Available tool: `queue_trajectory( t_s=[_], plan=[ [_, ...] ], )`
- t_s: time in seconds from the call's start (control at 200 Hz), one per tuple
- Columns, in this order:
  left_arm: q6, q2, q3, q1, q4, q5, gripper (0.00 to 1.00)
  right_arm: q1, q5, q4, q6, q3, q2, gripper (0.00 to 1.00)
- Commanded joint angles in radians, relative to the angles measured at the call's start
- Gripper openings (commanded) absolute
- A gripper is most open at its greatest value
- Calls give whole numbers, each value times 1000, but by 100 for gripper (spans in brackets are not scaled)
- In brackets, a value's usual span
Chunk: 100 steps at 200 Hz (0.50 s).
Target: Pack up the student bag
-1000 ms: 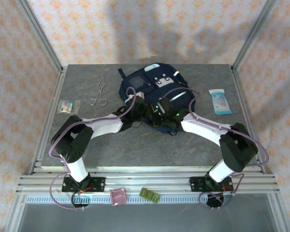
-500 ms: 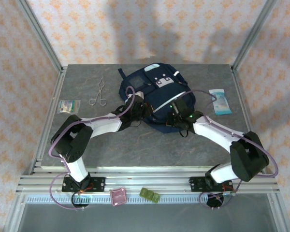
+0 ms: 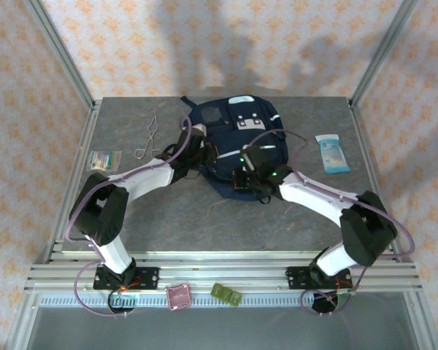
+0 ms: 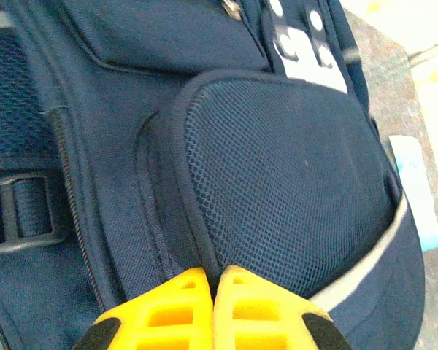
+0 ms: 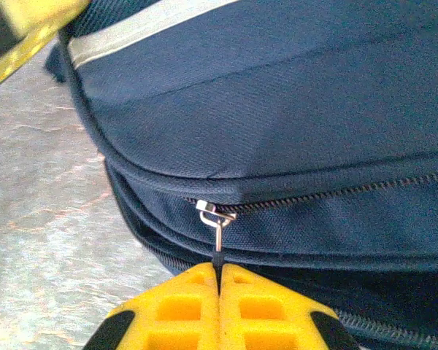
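Right gripper (image 5: 219,273), yellow fingertips shut tight with no gap, nipping the thin zipper pull (image 5: 217,248) that hangs from the slider (image 5: 210,211) on the near side wall of the student bag (image 3: 237,127). Left gripper (image 4: 213,283) likewise closed, apparently pinching the raised fabric seam at the near edge of the mesh panel (image 4: 285,189); how much cloth lies between the pads, not possible to tell.

Bag lying flat toward the far middle of the table (image 3: 168,211), front patch upward, both arms reaching in from the near edge. Tongs (image 3: 147,140) and small packet (image 3: 104,160) well apart to its left, tissue pack (image 3: 331,153) well apart to its right, all outside the bag.

Step in hand, as judged: opening the main compartment.

- Teeth (image 5: 336,193) to the right of the slider meshed, so presumably to be drawn that way.
- Pull along the line of the teeth, not away from the bag; an outward tug likely to tilt the slider and jam it.
- Follow the curve of the bag wall with the wrist, keeping the pull in line with the slider.
- Hold the seam with the left gripper as an anchor, opposing the zip's travel, so as to keep the fabric taut and the bag from sliding.
- Little of the pull gripped: slow, steady travel to avoid slipping off.
- Watch the fabric lip over the teeth for snagging.
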State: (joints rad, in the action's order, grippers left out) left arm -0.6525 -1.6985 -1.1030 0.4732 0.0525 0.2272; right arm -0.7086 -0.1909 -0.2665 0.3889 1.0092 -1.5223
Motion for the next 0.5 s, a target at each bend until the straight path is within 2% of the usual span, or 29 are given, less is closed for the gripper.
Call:
queue_trajectory(
  t_s=[0.0,0.025,0.09,0.24,0.496],
  plan=[
    [46,76,-44,-41,30,-66,0,-39,-94,32,12,66,-66,0],
    [42,85,-37,-43,32,-68,1,-41,-105,48,18,74,-79,0],
    [30,109,-9,-43,39,-68,19,-43,-127,80,32,94,-113,0],
    [-40,187,124,-43,91,-53,40,-42,-130,90,37,130,-160,0],
    [-165,300,349,13,189,-88,49,-42,-114,95,39,117,-159,0]
  ],
)
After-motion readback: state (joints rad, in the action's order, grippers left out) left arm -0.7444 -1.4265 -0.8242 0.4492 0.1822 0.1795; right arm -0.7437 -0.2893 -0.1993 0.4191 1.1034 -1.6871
